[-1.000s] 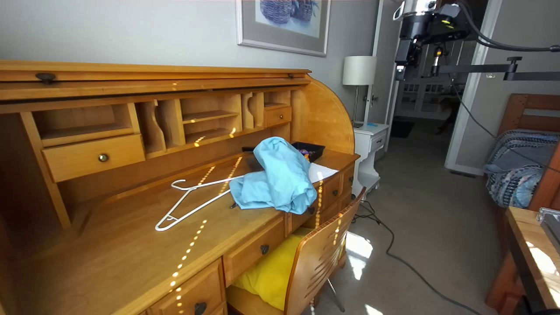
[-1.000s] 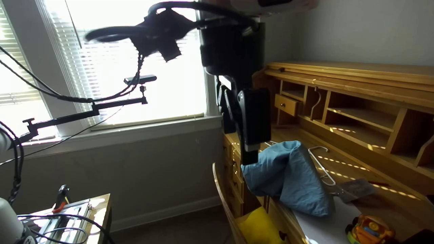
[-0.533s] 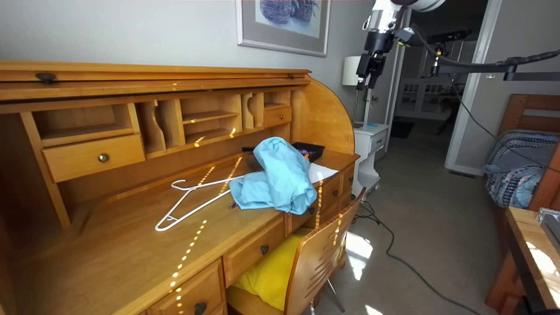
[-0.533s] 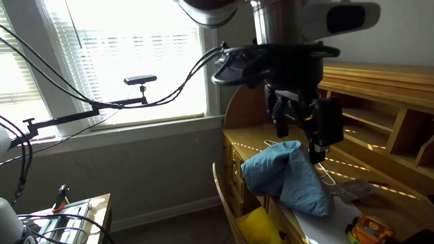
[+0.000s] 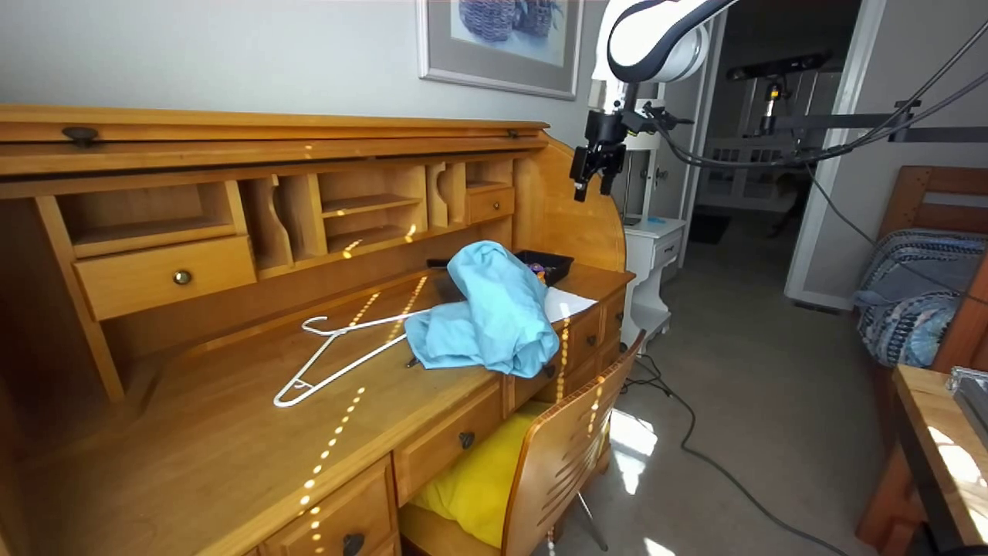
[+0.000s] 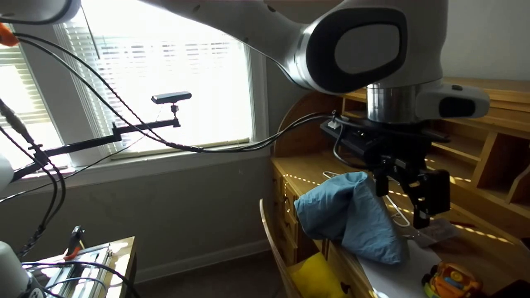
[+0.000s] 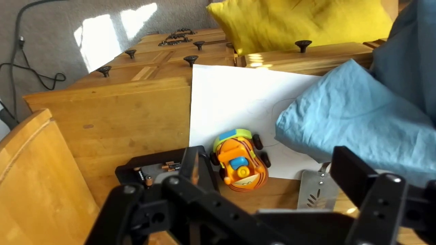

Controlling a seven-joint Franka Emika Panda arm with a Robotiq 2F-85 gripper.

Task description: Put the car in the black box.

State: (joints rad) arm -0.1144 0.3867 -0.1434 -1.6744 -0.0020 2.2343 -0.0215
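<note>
The toy car [image 7: 240, 160], orange with a green rear and black wheels, sits partly on white paper on the desk. It also shows at the bottom of an exterior view [image 6: 453, 280]. The black box [image 7: 150, 158] stands right beside the car, with batteries inside, partly hidden behind a finger in the wrist view. The box [image 5: 562, 266] shows behind the blue cloth in an exterior view; a dark corner shows in an exterior view [image 6: 513, 289]. My gripper [image 7: 270, 166] is open and empty, above the desk in both exterior views [image 5: 593, 191] [image 6: 401, 208].
A blue cloth [image 7: 354, 119] lies beside the car on the paper [image 7: 224, 98]. A metal plate with cut slots [image 7: 316, 190] lies near it. A white hanger [image 5: 340, 363] lies on the desk. A chair [image 5: 563, 455] with a yellow pillow [image 5: 478, 479] stands in front.
The arm has swung over the desk and come lower, moving left in an exterior view and right in an exterior view. The car, box and cloth have not moved.
</note>
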